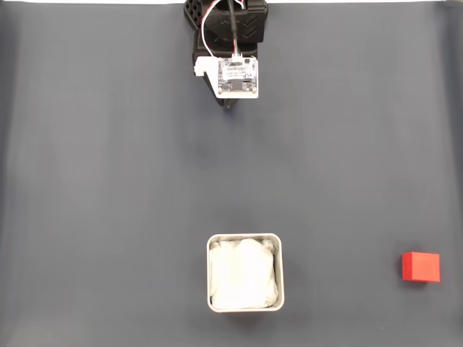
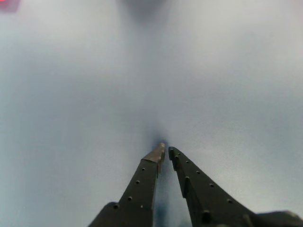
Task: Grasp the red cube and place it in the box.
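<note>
Far out at the lower right of the fixed view, the red cube (image 1: 421,267) lies on the dark mat. The box (image 1: 281,272), grey with rounded corners and a white crumpled lining, stands at the lower middle, well left of the cube. My gripper (image 1: 230,105) is tucked back at the top middle under the arm's white camera board, far from both. Its two dark fingers in the wrist view meet at the tips, so the gripper (image 2: 166,149) is shut with nothing in it, just above the bare mat. A red blur (image 2: 8,4) in that view's top left corner is the cube.
A plain dark grey mat (image 1: 108,181) covers the whole table, with a bright strip along its top edge (image 1: 87,2). Wide open mat lies between the arm and the box.
</note>
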